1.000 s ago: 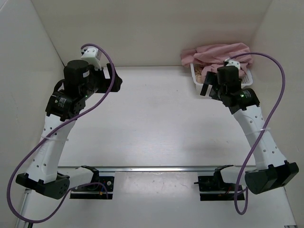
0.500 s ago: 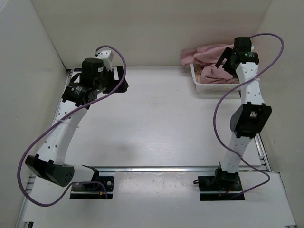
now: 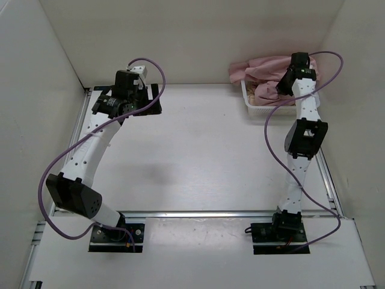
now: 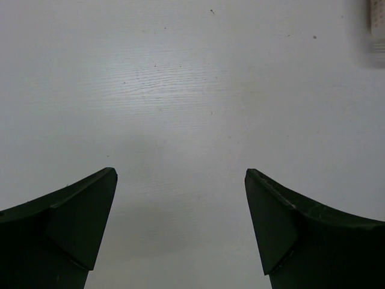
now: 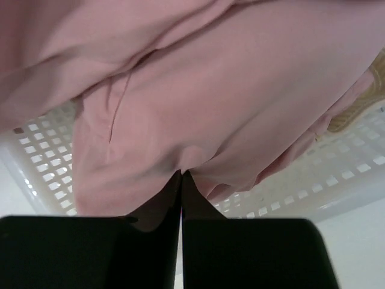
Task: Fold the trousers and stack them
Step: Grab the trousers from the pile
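Observation:
The dusty-pink trousers (image 3: pixel 264 65) lie bunched in a white basket (image 3: pixel 260 109) at the back right and spill over its far rim. My right gripper (image 3: pixel 281 86) reaches down into that pile. In the right wrist view its fingertips (image 5: pixel 181 174) are pressed together with a small pucker of the pink trousers (image 5: pixel 198 90) pinched between them. My left gripper (image 3: pixel 154 100) hovers high over the bare table at the back left. Its two dark fingers (image 4: pixel 72 223) stand wide apart with only white tabletop between them.
White walls close in the table at the back and on both sides. The basket's lattice wall (image 5: pixel 42 162) shows beneath the cloth. A tan item (image 5: pixel 361 105) lies in the basket under the fabric. Purple cables loop off both arms.
The right arm stretched farther back over the basket and its jaws went from open to shut on the fabric. The left arm moved lower, gripper still open.

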`<state>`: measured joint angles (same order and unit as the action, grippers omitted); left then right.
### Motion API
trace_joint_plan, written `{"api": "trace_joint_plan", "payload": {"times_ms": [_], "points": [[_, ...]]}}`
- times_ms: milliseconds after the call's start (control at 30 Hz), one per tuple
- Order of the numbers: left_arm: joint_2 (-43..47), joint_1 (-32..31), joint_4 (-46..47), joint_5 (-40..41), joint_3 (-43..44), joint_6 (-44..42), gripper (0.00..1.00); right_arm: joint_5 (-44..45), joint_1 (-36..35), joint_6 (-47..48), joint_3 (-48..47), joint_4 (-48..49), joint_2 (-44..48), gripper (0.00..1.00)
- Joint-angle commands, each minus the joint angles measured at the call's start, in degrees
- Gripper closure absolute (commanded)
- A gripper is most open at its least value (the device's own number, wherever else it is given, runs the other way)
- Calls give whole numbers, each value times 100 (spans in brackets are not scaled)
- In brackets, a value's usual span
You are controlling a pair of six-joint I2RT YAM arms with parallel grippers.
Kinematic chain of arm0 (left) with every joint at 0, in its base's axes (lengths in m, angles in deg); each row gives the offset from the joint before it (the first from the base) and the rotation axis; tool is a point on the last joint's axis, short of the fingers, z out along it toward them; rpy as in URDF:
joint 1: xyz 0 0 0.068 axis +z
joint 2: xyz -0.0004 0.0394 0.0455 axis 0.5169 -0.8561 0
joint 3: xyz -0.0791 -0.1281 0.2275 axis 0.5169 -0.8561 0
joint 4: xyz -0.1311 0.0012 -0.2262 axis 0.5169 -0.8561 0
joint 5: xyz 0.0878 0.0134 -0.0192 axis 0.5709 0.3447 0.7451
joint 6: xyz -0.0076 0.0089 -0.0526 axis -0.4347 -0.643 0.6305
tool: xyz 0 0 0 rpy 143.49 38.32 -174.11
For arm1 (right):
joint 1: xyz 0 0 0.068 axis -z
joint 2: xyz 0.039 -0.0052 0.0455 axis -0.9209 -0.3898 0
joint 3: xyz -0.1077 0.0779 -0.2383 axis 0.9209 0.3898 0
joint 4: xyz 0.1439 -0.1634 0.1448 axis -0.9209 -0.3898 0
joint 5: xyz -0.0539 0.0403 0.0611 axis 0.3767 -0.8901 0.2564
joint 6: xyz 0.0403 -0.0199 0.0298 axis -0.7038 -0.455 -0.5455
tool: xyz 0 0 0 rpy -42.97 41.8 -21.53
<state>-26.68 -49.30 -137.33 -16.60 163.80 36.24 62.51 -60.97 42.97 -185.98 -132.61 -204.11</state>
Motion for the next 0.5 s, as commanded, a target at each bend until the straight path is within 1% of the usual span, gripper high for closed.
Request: {"api": "trace_joint_plan", "payload": {"times_ms": [0, 33, 67, 100, 133, 167, 200, 233, 267, 333, 367, 400, 467], "points": [[16, 7, 63, -258, 330, 37, 0, -169, -81, -24, -323, 430, 565, 100], [15, 7, 63, -494, 399, 107, 0, -169, -177, -24, -323, 430, 723, 100], [15, 7, 63, -609, 400, 108, 0, -73, -239, -24, -244, 500, 1116, 100], [15, 7, 63, -715, 400, 187, 0, -72, -240, 28, -191, 605, 1329, 100], [67, 7, 63, -768, 400, 239, 0, -124, -396, 124, -139, 658, 1549, 100], [68, 7, 63, -769, 322, 292, 0, -203, -398, 177, -138, 658, 1960, 100], [242, 7, 63, -838, 225, 362, 0, -291, -485, 178, -138, 658, 2173, 100], [322, 7, 63, -839, 172, 363, 0, -501, -564, 178, -138, 711, 2601, 100], [409, 7, 63, -839, 50, 433, 0, -677, -565, 230, -138, 711, 2823, 100], [699, 7, 63, -839, -83, 504, 0, -950, -801, 300, -68, 711, 3410, 100], [787, 7, 63, -674, -223, 634, 0, -1116, -906, 362, -68, 781, 3588, 100], [962, 76, 63, -559, -320, 723, 0, -1475, -1142, 441, -68, 782, 3755, 100], [1017, 164, 63, -235, -513, 942, 0, -1916, -1425, 494, -68, 843, 4116, 100]]}}
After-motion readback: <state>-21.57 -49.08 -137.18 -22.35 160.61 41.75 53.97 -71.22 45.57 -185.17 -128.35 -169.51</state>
